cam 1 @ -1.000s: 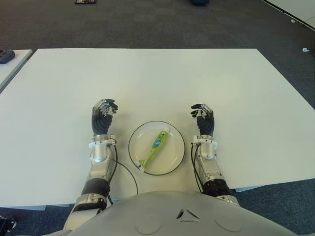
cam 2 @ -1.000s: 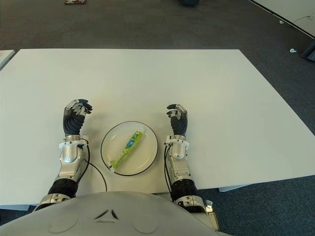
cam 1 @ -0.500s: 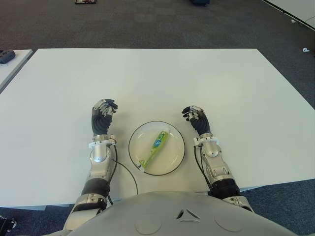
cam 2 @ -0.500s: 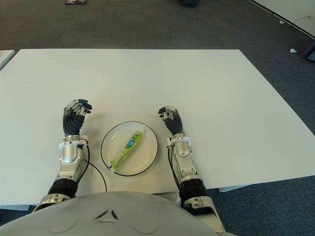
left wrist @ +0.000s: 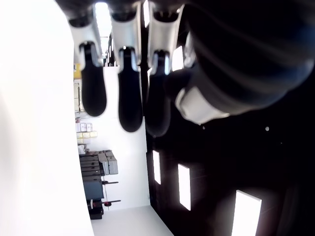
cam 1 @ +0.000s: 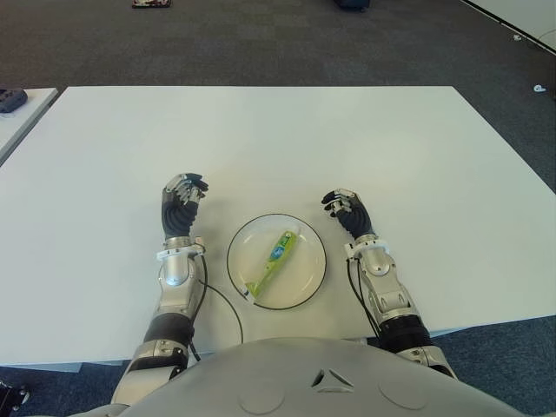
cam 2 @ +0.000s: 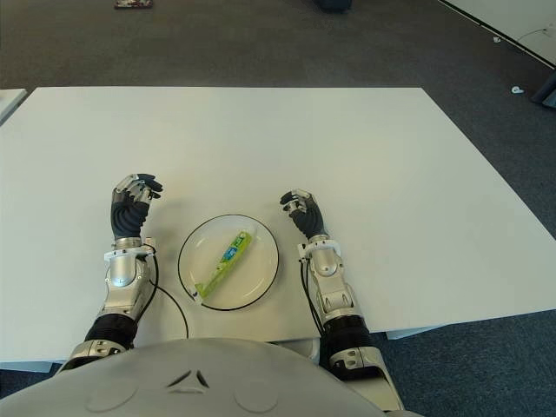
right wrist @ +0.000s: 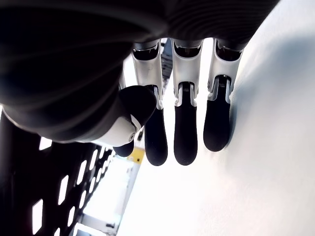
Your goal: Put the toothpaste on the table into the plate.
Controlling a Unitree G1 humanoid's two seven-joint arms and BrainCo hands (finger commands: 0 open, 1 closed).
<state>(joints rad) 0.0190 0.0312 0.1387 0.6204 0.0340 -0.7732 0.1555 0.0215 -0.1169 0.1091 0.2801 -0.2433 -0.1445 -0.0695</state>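
Toothpaste lies in plate, both hands empty

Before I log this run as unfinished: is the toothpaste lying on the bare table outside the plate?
No, the green toothpaste tube lies inside the white plate, slanted across its middle.
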